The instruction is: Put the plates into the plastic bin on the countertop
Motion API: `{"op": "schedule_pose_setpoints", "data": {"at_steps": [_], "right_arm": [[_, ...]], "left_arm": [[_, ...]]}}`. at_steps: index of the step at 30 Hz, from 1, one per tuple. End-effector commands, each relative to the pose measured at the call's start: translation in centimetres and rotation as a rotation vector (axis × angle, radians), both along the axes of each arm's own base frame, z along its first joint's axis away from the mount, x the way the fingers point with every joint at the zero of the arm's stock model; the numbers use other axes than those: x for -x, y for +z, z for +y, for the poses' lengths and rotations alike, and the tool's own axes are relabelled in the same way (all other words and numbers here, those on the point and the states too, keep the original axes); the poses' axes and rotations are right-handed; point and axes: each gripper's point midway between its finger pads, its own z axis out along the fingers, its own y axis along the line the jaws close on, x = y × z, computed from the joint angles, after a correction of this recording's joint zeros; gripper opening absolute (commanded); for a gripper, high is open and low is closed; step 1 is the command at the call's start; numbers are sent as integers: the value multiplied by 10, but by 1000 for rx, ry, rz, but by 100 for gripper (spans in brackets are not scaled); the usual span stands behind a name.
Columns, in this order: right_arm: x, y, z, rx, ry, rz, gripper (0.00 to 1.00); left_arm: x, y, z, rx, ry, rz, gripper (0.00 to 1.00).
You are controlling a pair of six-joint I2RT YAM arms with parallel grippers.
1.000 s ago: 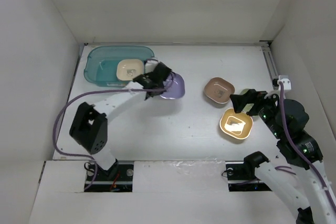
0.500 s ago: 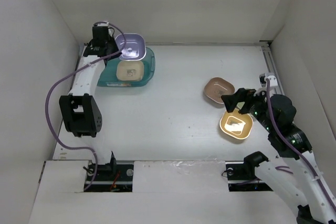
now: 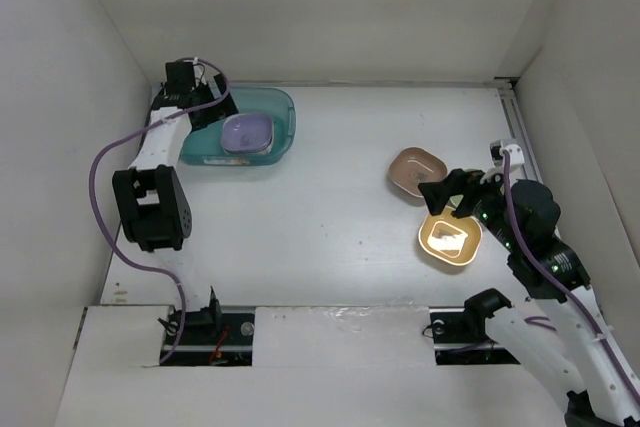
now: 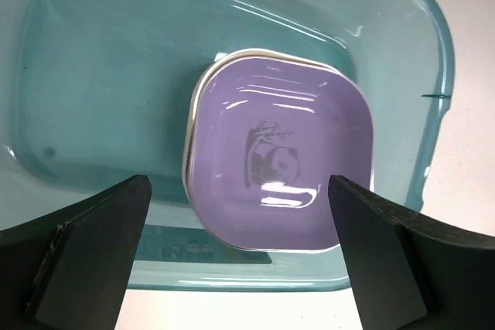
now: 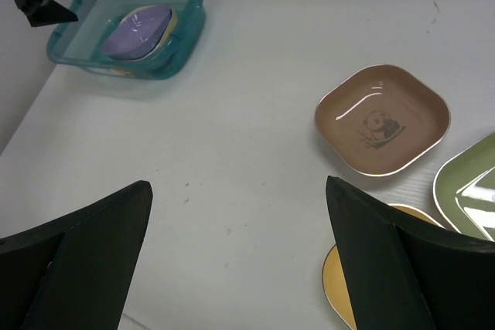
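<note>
Now my left gripper point(image 4: 238, 185) and right gripper point(image 5: 238, 187) both gape empty; the brown plate point(image 5: 382, 120) looks light, stiff, slick, so I'd pinch its rim

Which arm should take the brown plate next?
Left. The right gripper is open and hovers just beside the brown plate. The left gripper is open too, and though it sits across the countertop over the plastic bin, it has just put the purple plate there.

Wide countertop point(image 3: 330, 217) open between plastic bin point(image 3: 286, 112) and brown plate point(image 3: 417, 171), bin rim ringing purple plate point(image 3: 246, 132), white walls point(image 3: 60, 97) close around
</note>
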Motion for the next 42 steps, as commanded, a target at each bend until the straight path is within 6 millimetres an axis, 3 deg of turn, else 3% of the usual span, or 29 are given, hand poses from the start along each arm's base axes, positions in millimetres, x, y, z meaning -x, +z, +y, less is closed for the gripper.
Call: {"op": "schedule_pose_setpoints", "data": {"at_steps": [1, 4, 5, 8, 9, 10, 11, 12, 13, 14, 15, 16, 18, 19, 20, 23, 26, 28, 29, 31, 32, 35, 36, 39, 40, 42], "right_arm": [[-3, 17, -1, -16, -5, -70, 100], [-6, 14, -2, -11, -14, -62, 100], [-7, 14, -4, -8, -30, -63, 100], [-9, 12, -9, -15, -68, -50, 100], [-7, 18, -13, -18, -83, -62, 100], [-5, 27, -15, -38, -95, -80, 100], [-3, 24, -17, -40, -107, -57, 100], [-1, 27, -24, -38, -138, -65, 100], [0, 34, -28, -50, -163, -67, 100], [3, 37, -34, -50, -182, -74, 100], [8, 38, -39, -54, -203, -69, 100], [10, 40, -48, -48, -246, -74, 100], [16, 43, -53, -47, -258, -77, 100], [21, 52, -55, -61, -258, -100, 100], [22, 53, -55, -60, -258, -98, 100], [29, 58, -56, -62, -246, -117, 100], [31, 59, -55, -68, -235, -124, 100], [31, 59, -56, -60, -234, -127, 100], [31, 59, -56, -60, -234, -127, 100], [34, 61, -55, -65, -225, -135, 100], [34, 61, -55, -65, -225, -135, 100], [33, 63, -55, -70, -225, -143, 100], [32, 59, -54, -65, -225, -135, 100], [30, 60, -53, -66, -225, -136, 100], [28, 56, -53, -61, -225, -127, 100], [26, 56, -50, -62, -216, -126, 100]], "left_arm": [[4, 71, -5, 14, -3, -159, 100], [9, 93, -34, 26, -44, -209, 100], [14, 98, -71, 24, -112, -219, 100], [25, 102, -144, 10, -205, -221, 100], [31, 94, -194, -26, -270, -213, 100], [36, 85, -219, -44, -305, -199, 100], [40, 77, -242, -57, -338, -190, 100], [49, 44, -285, -69, -409, -134, 100], [48, 49, -307, -54, -434, -145, 100], [52, 36, -321, -75, -442, -113, 100], [52, 6, -338, -103, -463, -68, 100], [56, 12, -366, -96, -499, -99, 100], [64, -1, -390, -81, -538, -82, 100], [73, -19, -412, -72, -588, -63, 100], [74, -18, -422, -66, -600, -73, 100], [81, -48, -436, -63, -623, -32, 100], [80, -64, -444, -28, -623, -21, 100], [81, -78, -443, -40, -623, 2, 94], [86, -95, -447, -54, -634, 27, 91], [86, -101, -453, -63, -637, 31, 76], [86, -108, -453, -71, -638, 45, 48], [83, -117, -443, -117, -594, 60, 9], [80, -105, -437, -135, -571, 43, 0], [69, -85, -405, -241, -431, -1, 0], [52, -53, -383, -255, -355, -54, 0], [46, -33, -357, -253, -292, -71, 0]]}}
